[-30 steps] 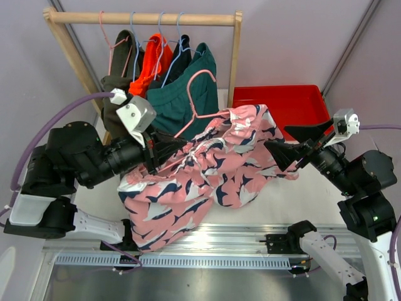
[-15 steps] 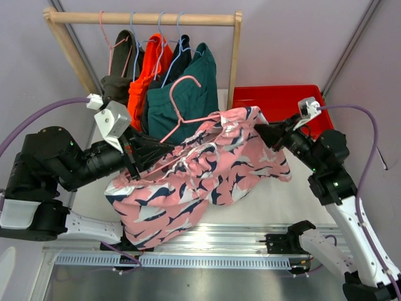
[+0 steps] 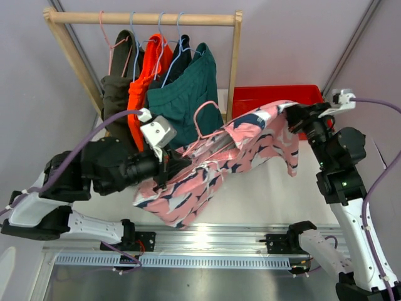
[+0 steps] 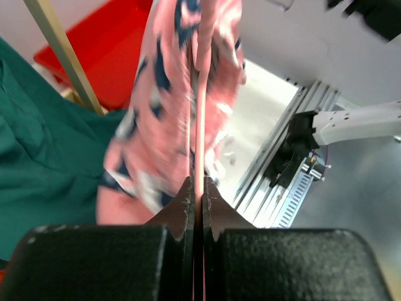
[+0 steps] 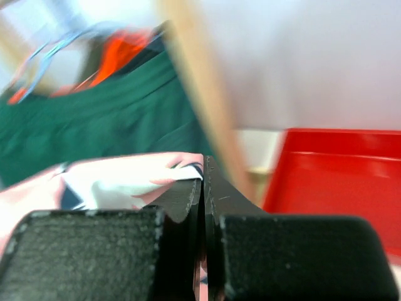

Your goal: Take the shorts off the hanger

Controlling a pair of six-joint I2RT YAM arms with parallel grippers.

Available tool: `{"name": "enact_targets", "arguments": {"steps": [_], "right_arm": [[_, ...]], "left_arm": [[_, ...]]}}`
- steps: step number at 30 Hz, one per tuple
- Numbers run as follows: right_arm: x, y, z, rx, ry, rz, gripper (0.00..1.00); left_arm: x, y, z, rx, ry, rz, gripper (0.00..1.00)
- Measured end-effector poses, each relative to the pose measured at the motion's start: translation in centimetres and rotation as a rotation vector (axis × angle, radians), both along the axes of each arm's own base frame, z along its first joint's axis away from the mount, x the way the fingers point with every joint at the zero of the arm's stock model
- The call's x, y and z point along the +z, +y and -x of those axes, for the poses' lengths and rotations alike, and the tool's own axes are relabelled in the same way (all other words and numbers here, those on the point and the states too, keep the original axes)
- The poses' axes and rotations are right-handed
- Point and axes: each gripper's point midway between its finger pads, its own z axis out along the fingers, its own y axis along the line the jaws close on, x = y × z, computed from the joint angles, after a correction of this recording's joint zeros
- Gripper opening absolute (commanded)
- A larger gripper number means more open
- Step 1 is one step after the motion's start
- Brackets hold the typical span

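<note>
Pink shorts in right tool

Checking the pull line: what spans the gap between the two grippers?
The pink navy-white printed fabric shorts, stretched between them with their pink wire hanger, shown in the top external view.

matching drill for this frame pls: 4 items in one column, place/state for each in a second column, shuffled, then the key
Things
1. pink fabric shorts with navy-white print
2. teal fabric shorts
3. red plastic tray
4. thin pink wire hanger

States
A. hangs from the wooden rail
B. pinched in the shut left hand
C. edge pinched in the shut right hand
D. sits on the white table

Pairs: 1-C, 2-A, 3-D, 4-B
</note>
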Motion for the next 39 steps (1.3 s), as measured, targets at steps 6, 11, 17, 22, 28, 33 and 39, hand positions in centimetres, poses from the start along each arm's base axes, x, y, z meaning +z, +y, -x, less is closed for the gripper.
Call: {"name": "enact_targets", "arguments": {"steps": [6, 11, 17, 22, 28, 33, 39], "right_arm": [[-1.5, -6.5, -2.8, -0.302, 0.134, -0.094, 0.0], [-5.6, -7.9, -4.7, -0.356, 0.304, -0.152, 0.0], [-8.7, -7.3, -5.2, -0.329, 0.416, -0.185, 0.0], [-9.0, -8.5, -4.8, -0.373, 0.423, -0.199, 0.0], [-8.4, -12.7, -4.6, -0.443, 0.425, -0.284, 0.0], [-10.0, -11.6, -4.8, -0.402, 0.472, -0.296, 0.0], [-11.5, -13.2, -5.2, -0.416, 0.527, -0.336, 0.0]], "left_arm": [[-1.7, 0.5, 0.0, 0.033, 0.057, -0.019, 0.0], [-1.6, 1.0, 0.0, 0.054, 0.077, -0.001, 0.0], [-2.0, 0.5, -0.1, 0.055, 0.077, -0.029, 0.0], [-0.6, -0.5, -0.3, 0.047, 0.057, -0.025, 0.0], [-0.7, -2.0, -0.4, 0.04, 0.055, -0.038, 0.0], [-0.7, -1.9, -0.4, 0.037, 0.054, -0.038, 0.0], [-0.7, -2.2, -0.3, 0.027, 0.052, -0.043, 0.0]]}}
